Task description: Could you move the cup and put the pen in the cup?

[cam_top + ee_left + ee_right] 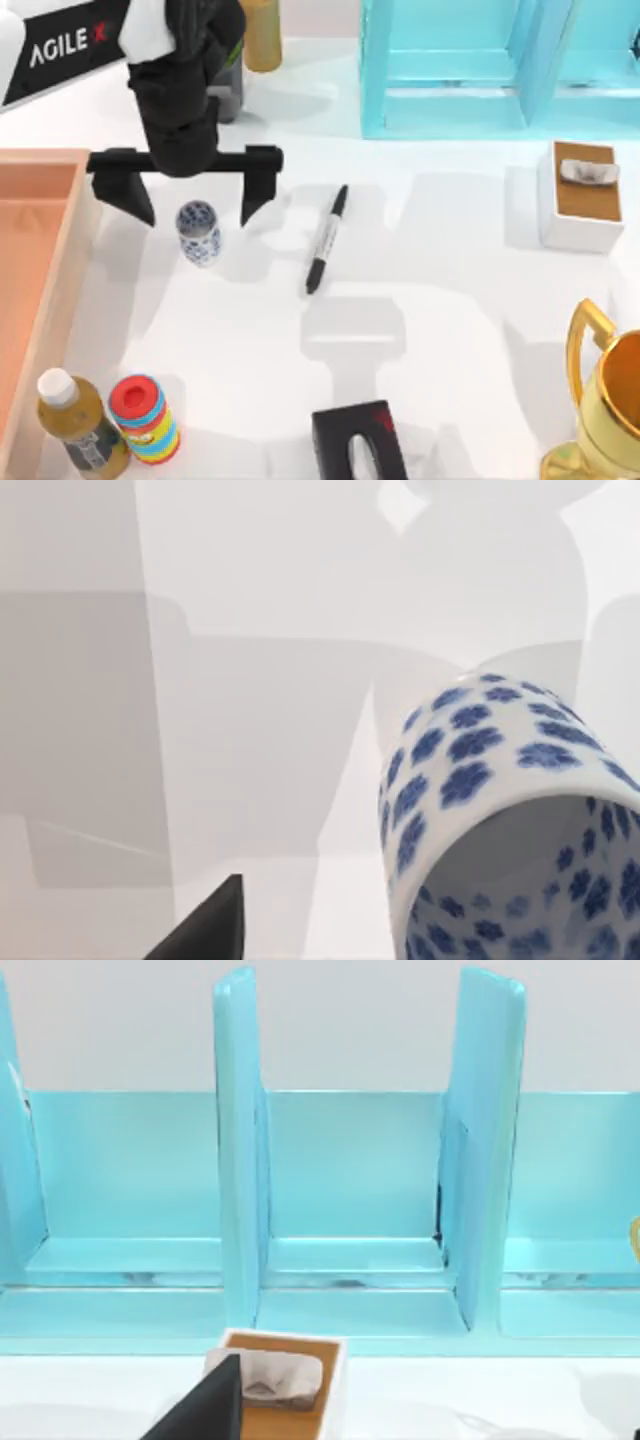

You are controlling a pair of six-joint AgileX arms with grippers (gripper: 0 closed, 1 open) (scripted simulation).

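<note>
Cup (198, 232) left of pen (326, 239), between the left gripper (196, 208) fingers.

Ahead of your right arm's jaws you see a turquoise shelf rack (350, 1210) standing on the white worktop (480, 1400), its upright dividers (237, 1150) splitting it into open bays. Closer to the jaws, just in front of the rack, sits a white box (335, 1390) with a brown top and a crumpled white tissue (265, 1375) poking out. One dark finger (205, 1410) of the jaws overlaps the box's near corner.
</note>
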